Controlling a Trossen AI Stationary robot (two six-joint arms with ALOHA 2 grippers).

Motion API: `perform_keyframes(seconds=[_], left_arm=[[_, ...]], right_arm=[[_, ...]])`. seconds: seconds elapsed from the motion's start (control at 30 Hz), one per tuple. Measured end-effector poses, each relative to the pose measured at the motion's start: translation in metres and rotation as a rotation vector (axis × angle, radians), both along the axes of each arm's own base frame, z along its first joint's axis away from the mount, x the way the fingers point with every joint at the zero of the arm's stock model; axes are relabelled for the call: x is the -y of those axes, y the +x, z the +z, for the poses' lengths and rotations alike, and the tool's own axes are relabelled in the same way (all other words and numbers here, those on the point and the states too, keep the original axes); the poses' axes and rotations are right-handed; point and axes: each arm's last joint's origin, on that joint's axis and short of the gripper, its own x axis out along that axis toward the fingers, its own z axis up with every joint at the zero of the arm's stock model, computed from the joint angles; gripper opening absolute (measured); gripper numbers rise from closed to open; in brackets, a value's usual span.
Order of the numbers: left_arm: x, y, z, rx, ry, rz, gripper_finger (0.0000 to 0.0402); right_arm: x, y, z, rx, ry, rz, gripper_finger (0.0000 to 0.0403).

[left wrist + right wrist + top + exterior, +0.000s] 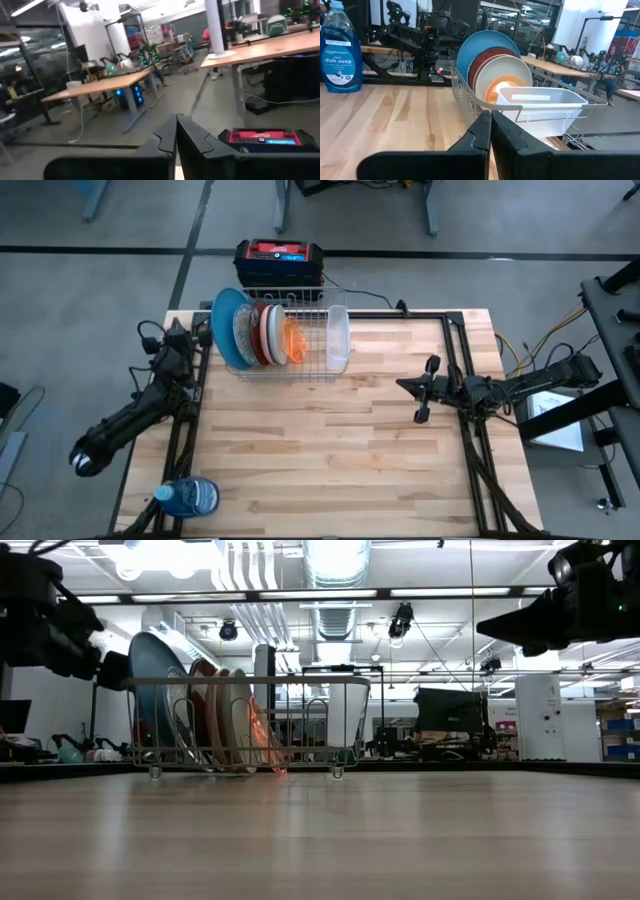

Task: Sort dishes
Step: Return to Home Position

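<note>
high view, dishes (262,332) on edge in rack (300,373), left hand (200,332), right hand (403,384) closed, empty

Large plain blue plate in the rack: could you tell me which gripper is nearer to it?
Left. The left gripper hangs just beside the large plain blue plate, at the left end of the wire rack; the right gripper is past its other end.

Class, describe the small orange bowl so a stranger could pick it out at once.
Find the wire rack at the wooden table's far edge, where dishes stand on edge in a row. The orange bowl ends that row, next to the clear container; it is the smallest dish and the only orange one.
</note>
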Motion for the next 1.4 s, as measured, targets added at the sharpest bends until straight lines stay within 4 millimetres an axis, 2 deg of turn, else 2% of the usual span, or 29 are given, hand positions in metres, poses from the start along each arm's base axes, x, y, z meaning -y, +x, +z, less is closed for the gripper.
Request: perform_keyframes(seconds=[0.27, 0.43, 0.7, 0.93, 1.4], left_arm=[[-0.009, 0.003, -0.007, 0.005, -0.037, -0.039, 0.0], [-0.012, 0.008, -0.01, 0.022, -0.051, -0.132, 0.0], [-0.014, 0.01, -0.008, -0.011, -0.041, -0.129, 0.0], [-0.015, 0.011, -0.009, 0.099, -0.023, -0.136, 0.0], [-0.016, 0.012, -0.011, 0.093, -0.038, -0.136, 0.0]], right_arm=[[0.0, 0.0, -0.003, -0.029, -0.007, 0.0, 0.0002], [0.0, 0.0, -0.006, -0.067, -0.017, 0.0, 0.0002], [0.0, 0.0, -0.008, -0.08, -0.019, 0.0, 0.0002], [0.0, 0.0, -0.008, -0.065, 0.062, 0.0, 0.0002], [0.0, 0.0, -0.008, -0.065, 0.058, 0.0, 0.0002]])
